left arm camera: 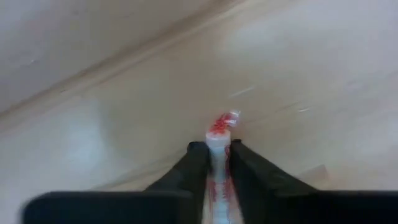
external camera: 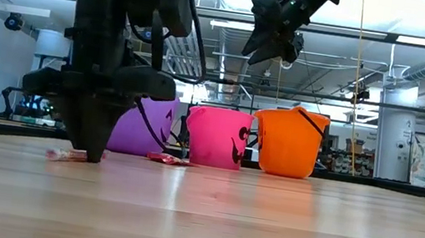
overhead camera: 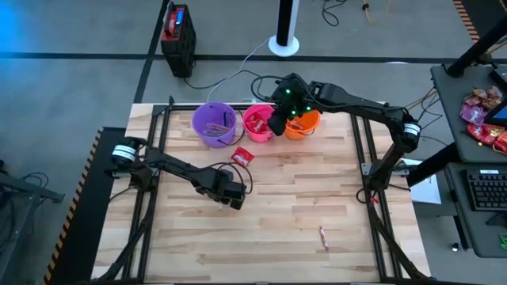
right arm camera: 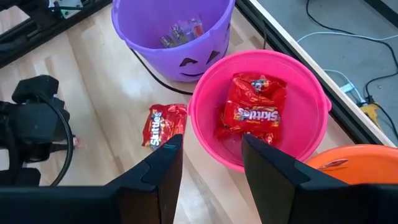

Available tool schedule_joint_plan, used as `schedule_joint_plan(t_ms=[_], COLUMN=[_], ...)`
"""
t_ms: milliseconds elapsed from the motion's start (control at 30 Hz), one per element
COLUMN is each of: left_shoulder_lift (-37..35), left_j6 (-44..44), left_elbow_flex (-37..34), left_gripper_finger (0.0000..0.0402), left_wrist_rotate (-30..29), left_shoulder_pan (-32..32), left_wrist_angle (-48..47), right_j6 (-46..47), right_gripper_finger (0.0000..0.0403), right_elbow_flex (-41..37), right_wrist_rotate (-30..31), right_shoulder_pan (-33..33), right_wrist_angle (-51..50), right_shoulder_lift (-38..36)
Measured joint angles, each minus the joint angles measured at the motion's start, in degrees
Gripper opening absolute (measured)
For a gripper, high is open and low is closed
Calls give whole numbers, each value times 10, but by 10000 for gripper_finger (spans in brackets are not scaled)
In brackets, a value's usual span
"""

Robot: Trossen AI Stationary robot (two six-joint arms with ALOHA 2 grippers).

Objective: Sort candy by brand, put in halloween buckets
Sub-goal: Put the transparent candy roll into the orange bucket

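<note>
Down on the wooden table (overhead camera: 277, 222), the left gripper (left arm camera: 217, 163) has its fingers pinched around a pink-white candy stick (left arm camera: 219, 134). Beyond it a red packet (overhead camera: 242, 156) lies beside the pink bucket (right arm camera: 311, 109), above which the right gripper (right arm camera: 211, 155) hangs open, holding nothing.

We read "Skittles" in white letters on the red packet (right arm camera: 252, 115) lying in the pink bucket (right arm camera: 311, 134), and again on the red packet (right arm camera: 163, 124) lying on the tabletop (right arm camera: 106, 106) beside that bucket. We can read no other text.
</note>
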Motion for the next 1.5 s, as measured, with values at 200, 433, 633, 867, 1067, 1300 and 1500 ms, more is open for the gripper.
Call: schedule_joint_plan(t_ms=[200,433,633,867,1067,1300,1500], left_shoulder_lift=[-8,-119,-287,-440,-474,-426,-388], left_j6=[32,104,263,479,584,626,648], left_elbow_flex=[0,2,1,2,2,2,2], left_gripper_finger=[26,14,14,19,17,17,17], left_wrist_rotate=[2,-29,-154,-238,-237,-221,-220], left_shoulder_pan=[0,6,28,78,109,129,138], left_wrist_angle=[5,-1,58,304,416,508,552], right_j6=[-11,-38,-51,-32,13,11,6], right_gripper_finger=[153,157,151,155,169,189,192], right_elbow_flex=[0,-1,-11,-57,-78,-67,-61], right_wrist_rotate=[0,-13,-75,-153,-158,-158,-151], right_shoulder_pan=[0,0,2,31,68,92,93], right_wrist_angle=[-14,-69,-31,131,307,426,426], right_shoulder_lift=[0,-11,-50,-94,-94,-61,-49])
